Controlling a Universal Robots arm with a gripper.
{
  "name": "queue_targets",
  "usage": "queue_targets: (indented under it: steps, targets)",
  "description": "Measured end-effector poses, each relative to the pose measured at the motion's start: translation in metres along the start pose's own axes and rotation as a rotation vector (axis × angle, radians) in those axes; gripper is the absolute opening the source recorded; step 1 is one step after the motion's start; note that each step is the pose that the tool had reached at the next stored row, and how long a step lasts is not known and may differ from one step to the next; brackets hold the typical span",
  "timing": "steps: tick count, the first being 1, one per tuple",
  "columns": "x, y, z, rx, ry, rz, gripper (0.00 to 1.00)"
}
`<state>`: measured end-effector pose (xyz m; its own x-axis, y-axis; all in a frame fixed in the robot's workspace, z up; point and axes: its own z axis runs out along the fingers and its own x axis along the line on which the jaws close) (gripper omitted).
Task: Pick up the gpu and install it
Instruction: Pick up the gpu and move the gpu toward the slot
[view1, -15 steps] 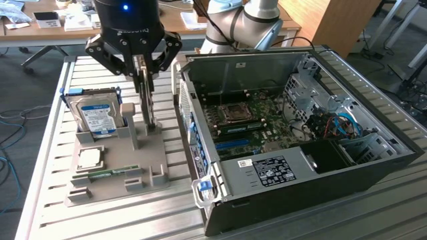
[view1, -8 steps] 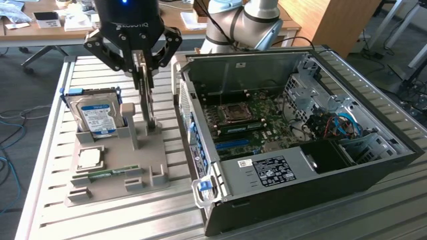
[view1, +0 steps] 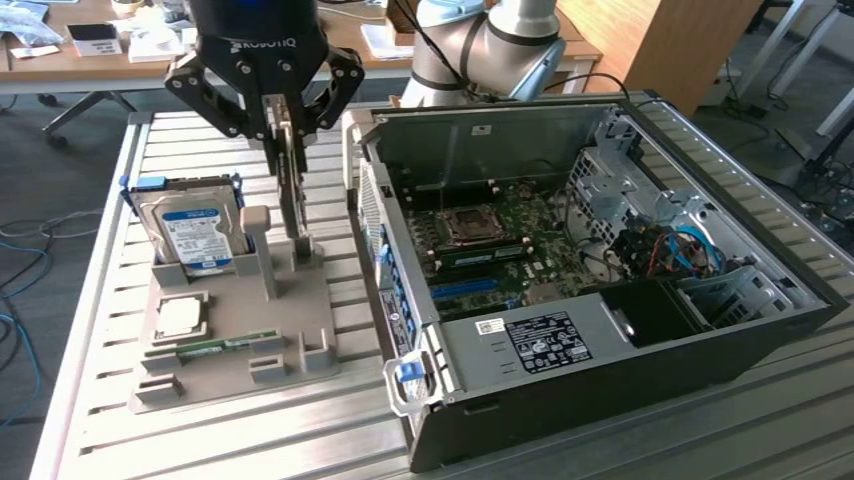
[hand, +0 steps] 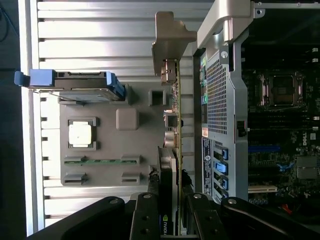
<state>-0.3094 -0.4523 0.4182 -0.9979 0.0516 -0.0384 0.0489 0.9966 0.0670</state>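
**A:** Where is the gpu?

**B:** It is on edge above the grey holder, between the hard drive and the open computer case. Its metal bracket is at the end toward the arm.

**A:** And the end effector?

**B:** It is pinching the gpu from above, one finger on each face.

**A:** Is the card clear of the holder?

**B:** Yes. A memory stick and a processor chip lie in the same holder, which rests on the slatted surface.
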Motion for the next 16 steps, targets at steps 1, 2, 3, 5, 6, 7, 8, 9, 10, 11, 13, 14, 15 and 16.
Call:
queue_targets:
  steps: [1,2,3,5,6,7,8,9,10,11,13,14,15,16]
  targets:
    - [0.0,0.0,-0.0001,0.0001,0.0001,0.0,0.27]
    - [0.0,0.0,-0.0001,0.0001,0.0001,0.0,0.27]
    - [0.0,0.0,-0.0002,0.0002,0.0001,0.0,0.27]
    - [0.0,0.0001,-0.0019,0.0004,0.0004,0.0,0.27]
    - [0.0,0.0002,-0.0032,0.0002,0.0002,0.0,0.27]
    - [0.0,0.0003,-0.0046,0.0002,0.0002,0.0,0.27]
    - [0.0,0.0004,-0.0061,0.0002,0.0002,0.0,0.27]
    - [0.0,0.0005,-0.0073,0.0002,0.0001,0.0,0.27]
    - [0.0,0.0006,-0.0086,0.0001,0.0001,0.0,0.27]
    - [0.0,0.0007,-0.0099,0.0001,0.0001,0.0,0.27]
    - [0.0,0.0008,-0.0124,0.0001,0.0001,0.0,0.27]
    - [0.0,0.0008,-0.0129,0.0,0.0001,0.0,0.27]
    - [0.0,0.0008,-0.0129,0.0001,0.0,0.0,0.27]
    - [0.0,0.0009,-0.0129,0.0,0.0001,0.0,0.27]
